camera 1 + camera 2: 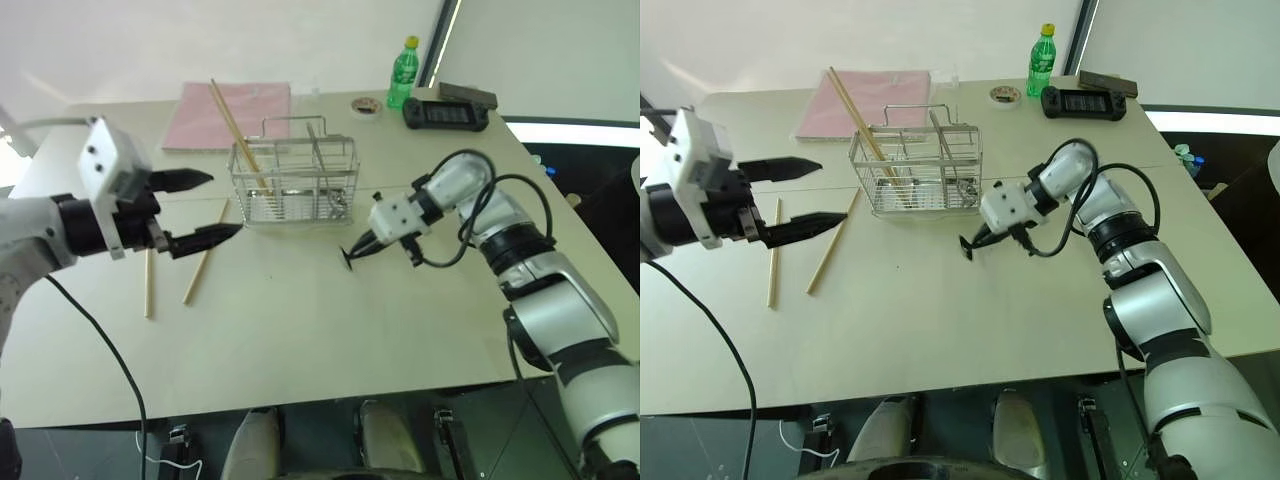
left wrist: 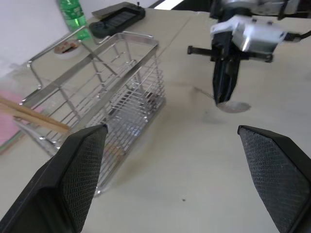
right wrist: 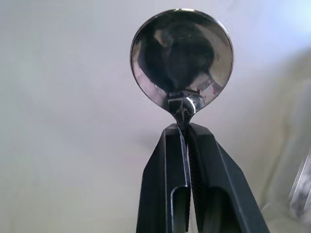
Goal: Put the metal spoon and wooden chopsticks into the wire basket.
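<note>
My right gripper (image 3: 187, 130) is shut on the neck of the metal spoon (image 3: 182, 53), whose shiny oval bowl sticks out past the fingertips. That gripper (image 1: 360, 247) hovers just above the table, to the right of the wire basket (image 1: 295, 180). In the left wrist view the spoon's bowl (image 2: 232, 106) hangs below the black fingers. Two wooden chopsticks lean in the basket's left end. Two more chopsticks (image 1: 205, 262) lie on the table left of the basket. Above them my left gripper (image 1: 208, 208) is held open and empty.
A pink folder (image 1: 228, 112) lies behind the basket. A green bottle (image 1: 403, 73), a roll of tape (image 1: 366, 105) and a black controller (image 1: 447, 113) stand at the far right of the table (image 1: 330, 330).
</note>
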Controlling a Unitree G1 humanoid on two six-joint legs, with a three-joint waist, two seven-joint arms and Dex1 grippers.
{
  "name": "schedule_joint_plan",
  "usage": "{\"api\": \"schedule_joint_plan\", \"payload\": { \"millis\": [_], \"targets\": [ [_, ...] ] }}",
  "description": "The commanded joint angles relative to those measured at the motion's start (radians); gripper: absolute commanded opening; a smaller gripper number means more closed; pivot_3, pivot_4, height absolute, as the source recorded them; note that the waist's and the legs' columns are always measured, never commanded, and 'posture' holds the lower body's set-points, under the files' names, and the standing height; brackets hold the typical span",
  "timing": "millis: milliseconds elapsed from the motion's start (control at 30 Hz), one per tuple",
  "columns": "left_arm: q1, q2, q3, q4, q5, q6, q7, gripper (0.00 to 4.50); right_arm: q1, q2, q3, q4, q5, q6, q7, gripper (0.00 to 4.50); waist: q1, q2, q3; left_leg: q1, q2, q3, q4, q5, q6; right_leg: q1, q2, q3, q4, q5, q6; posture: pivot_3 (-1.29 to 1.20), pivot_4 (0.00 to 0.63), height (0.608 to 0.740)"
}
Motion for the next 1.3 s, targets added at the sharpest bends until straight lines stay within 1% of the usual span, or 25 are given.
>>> {"api": "schedule_joint_plan", "payload": {
  "millis": [33, 167, 267, 333, 400, 500, 600, 667, 800, 933, 1033, 1067, 1100, 1200, 1233, 1300],
  "targets": [
    [-0.049, 0.0, 0.003, 0.047, 0.035, -0.047, -0.01, 4.5, 0.02, -0.034, -0.174, -0.355, 0.263, 0.447, -0.066, 0.02, 0.006, 0.0, 0.0, 0.0, 0.0, 0.0, 0.0, 0.0, 0.0, 0.0, 0.0, 0.0, 0.0, 0.0, 0.0, 0.0, 0.15, 0.721],
    [-0.09, -0.004, -0.014, 0.103, 0.071, -0.077, -0.016, 4.5, 0.054, -0.024, -0.347, -0.539, 0.448, 0.776, -0.281, 0.02, 0.02, -0.002, -0.001, -0.001, 0.0, 0.0, 0.0, 0.0, 0.0, -0.001, 0.0, 0.0, -0.001, -0.001, -0.002, 0.0, 0.15, 0.721],
    [-0.115, -0.007, -0.024, 0.131, 0.086, -0.09, -0.022, 4.5, 0.038, 0.029, -0.487, -0.582, 0.563, 0.932, -0.486, 0.02, 0.025, -0.002, -0.001, -0.002, 0.0, 0.0, 0.0, 0.0, 0.0, -0.001, 0.0, 0.0, -0.004, -0.002, -0.003, 0.0, 0.15, 0.721],
    [-0.128, -0.011, -0.03, 0.14, 0.093, -0.092, -0.026, 4.5, -0.011, 0.081, -0.572, -0.558, 0.604, 0.977, -0.635, 0.02, 0.026, -0.002, -0.001, -0.006, 0.0, 0.0, 0.001, 0.0, 0.0, -0.004, 0.0, 0.0, -0.004, -0.001, -0.004, 0.0, 0.15, 0.721],
    [-0.136, -0.015, -0.032, 0.147, 0.101, -0.093, -0.032, 4.5, -0.052, 0.116, -0.618, -0.533, 0.613, 0.993, -0.733, 0.02, 0.025, -0.002, -0.001, -0.012, 0.0, 0.001, 0.002, 0.0, 0.0, -0.012, 0.0, 0.0, -0.001, 0.001, -0.001, 0.0, 0.15, 0.721],
    [-0.15, -0.021, -0.039, 0.158, 0.111, -0.1, -0.036, 4.5, -0.114, 0.152, -0.626, -0.459, 0.535, 0.92, -0.832, 0.02, 0.021, -0.002, -0.001, -0.014, 0.0, 0.001, 0.002, 0.001, 0.0, -0.015, 0.0, 0.0, 0.001, 0.001, -0.001, 0.0, 0.15, 0.721],
    [-0.163, -0.029, -0.043, 0.162, 0.115, -0.099, -0.034, 4.5, -0.142, 0.167, -0.591, -0.366, 0.433, 0.825, -0.877, 0.02, 0.016, -0.003, -0.002, -0.014, 0.0, 0.001, 0.001, 0.0, 0.0, -0.015, 0.0, 0.0, 0.0, 0.001, -0.001, 0.0, 0.15, 0.721],
    [-0.162, -0.033, -0.038, 0.156, 0.117, -0.095, -0.034, 4.5, -0.129, 0.177, -0.56, -0.324, 0.378, 0.772, -0.871, 0.02, 0.014, -0.002, -0.001, -0.014, 0.0, 0.001, 0.001, 0.0, 0.0, -0.015, 0.0, 0.0, 0.0, 0.001, -0.001, 0.0, 0.15, 0.721],
    [-0.153, -0.031, -0.018, 0.137, 0.107, -0.084, -0.031, 4.5, -0.053, 0.196, -0.489, -0.311, 0.283, 0.689, -0.851, 0.02, 0.011, -0.003, -0.002, -0.014, 0.0, 0.001, 0.001, 0.001, 0.0, -0.015, 0.0, 0.0, 0.001, 0.001, -0.001, 0.0, 0.15, 0.721],
    [-0.153, -0.027, -0.002, 0.117, 0.093, -0.071, -0.025, 4.5, 0.014, 0.223, -0.456, -0.32, 0.243, 0.656, -0.848, 0.02, 0.011, -0.002, -0.001, -0.014, 0.0, 0.001, 0.001, 0.001, 0.0, -0.015, 0.0, 0.0, 0.001, 0.001, -0.001, 0.0, 0.15, 0.721],
    [-0.151, -0.029, 0.005, 0.106, 0.091, -0.068, -0.018, 4.5, 0.057, 0.239, -0.443, -0.332, 0.23, 0.668, -0.854, 0.02, 0.011, -0.002, -0.001, -0.014, 0.0, 0.001, 0.001, 0.001, 0.0, -0.015, 0.0, 0.0, 0.001, 0.001, -0.001, 0.0, 0.15, 0.721],
    [-0.15, -0.029, 0.006, 0.105, 0.092, -0.067, -0.017, 4.5, 0.065, 0.242, -0.443, -0.338, 0.228, 0.675, -0.856, 0.66, 0.011, -0.003, -0.002, -0.014, 0.0, 0.001, 0.001, 0.001, 0.0, -0.015, 0.0, 0.0, 0.001, 0.001, -0.001, 0.0, 0.15, 0.721],
    [-0.148, -0.029, 0.007, 0.103, 0.092, -0.067, -0.017, 4.5, 0.073, 0.243, -0.441, -0.347, 0.224, 0.679, -0.859, 0.97, 0.012, -0.003, -0.002, -0.014, 0.0, 0.001, 0.001, 0.001, 0.0, -0.015, 0.0, 0.0, 0.001, 0.001, -0.001, 0.0, 0.15, 0.721],
    [-0.146, -0.029, 0.012, 0.104, 0.095, -0.066, -0.018, 4.5, 0.083, 0.24, -0.444, -0.37, 0.218, 0.688, -0.871, 2.51, 0.011, -0.002, -0.001, -0.014, 0.0, 0.001, 0.002, 0.001, 0.0, -0.015, 0.0, 0.0, 0.001, 0.001, -0.001, 0.0, 0.15, 0.721],
    [-0.146, -0.027, 0.014, 0.109, 0.096, -0.066, -0.018, 4.5, 0.081, 0.232, -0.452, -0.379, 0.218, 0.694, -0.878, 2.87, 0.011, -0.002, -0.001, -0.014, 0.0, 0.001, 0.002, 0.001, 0.0, -0.015, 0.0, 0.0, 0.001, 0.001, -0.001, 0.0, 0.15, 0.721],
    [-0.146, -0.025, 0.02, 0.117, 0.1, -0.066, -0.015, 4.5, 0.079, 0.21, -0.467, -0.403, 0.222, 0.709, -0.88, 2.87, 0.011, -0.002, -0.001, -0.014, 0.0, 0.001, 0.001, 0.001, 0.0, -0.015, 0.0, 0.0, 0.001, 0.001, -0.001, 0.0, 0.15, 0.721]
  ]
}}
